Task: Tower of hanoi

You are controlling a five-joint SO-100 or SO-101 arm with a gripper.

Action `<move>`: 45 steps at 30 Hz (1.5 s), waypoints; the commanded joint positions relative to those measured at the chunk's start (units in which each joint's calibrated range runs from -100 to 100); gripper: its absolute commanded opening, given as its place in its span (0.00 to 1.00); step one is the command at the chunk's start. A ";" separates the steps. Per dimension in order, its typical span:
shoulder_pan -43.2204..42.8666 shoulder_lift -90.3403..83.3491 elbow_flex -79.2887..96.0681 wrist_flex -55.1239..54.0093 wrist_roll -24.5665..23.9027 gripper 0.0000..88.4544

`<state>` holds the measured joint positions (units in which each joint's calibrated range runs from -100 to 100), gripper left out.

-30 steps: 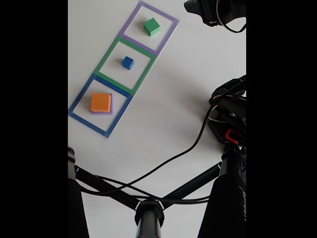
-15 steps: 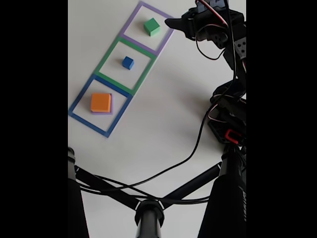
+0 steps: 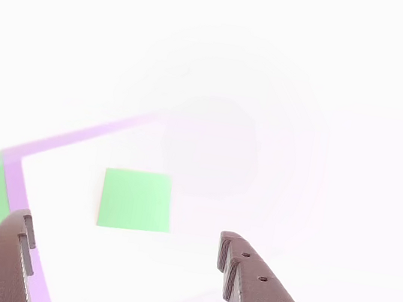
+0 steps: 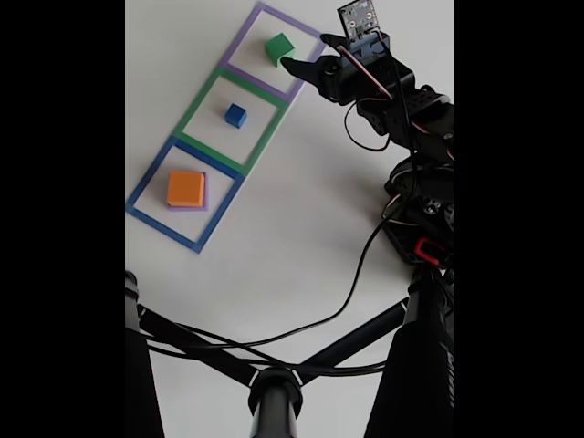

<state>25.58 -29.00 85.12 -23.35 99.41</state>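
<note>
Moved: since the earlier frames the arm has swung in from the top right edge of the fixed view, and the black two-finger gripper (image 4: 306, 60) now has its tips right at the green cube; the cubes sit where they were.
Green cube: small matte green cube (image 4: 278, 47) inside the purple strip square (image 4: 239, 38), the far one in the row. In the other view it's a washed-out green block (image 3: 136, 200) just ahead of the gripper and about in the middle of the gap.
Blue cube: tiny matte blue cube (image 4: 235, 115), roughly centred in the green strip square (image 4: 203, 96), the middle one.
Orange and purple: flat matte orange cube (image 4: 185, 189) sitting on top of a slightly wider purple cube (image 4: 204, 193) that just peeks out along its right and bottom edges; both are inside the blue strip square (image 4: 146, 181), the near one.
Gripper: fingers spread apart, nothing between them; in the other view the two dark perforated fingers (image 3: 265, 293) stand either side of open table (image 3: 308, 98). Can't tell if a tip is touching the green cube yet.
Other stuff: white tabletop, a black cable (image 4: 347, 278) looping across it, and black tripod legs (image 4: 187, 339) along the bottom of the fixed view.
</note>
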 commanded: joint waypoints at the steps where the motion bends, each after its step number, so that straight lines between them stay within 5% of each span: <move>1: -0.56 9.74 -0.94 -12.84 0.59 0.33; 11: 0.50 33.40 -7.30 -33.97 0.59 0.36; 23: 1.07 48.82 -14.84 -44.26 0.59 0.35; 45: -1.42 57.87 -20.39 -47.41 0.59 0.29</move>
<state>24.36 29.00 65.80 -69.50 99.80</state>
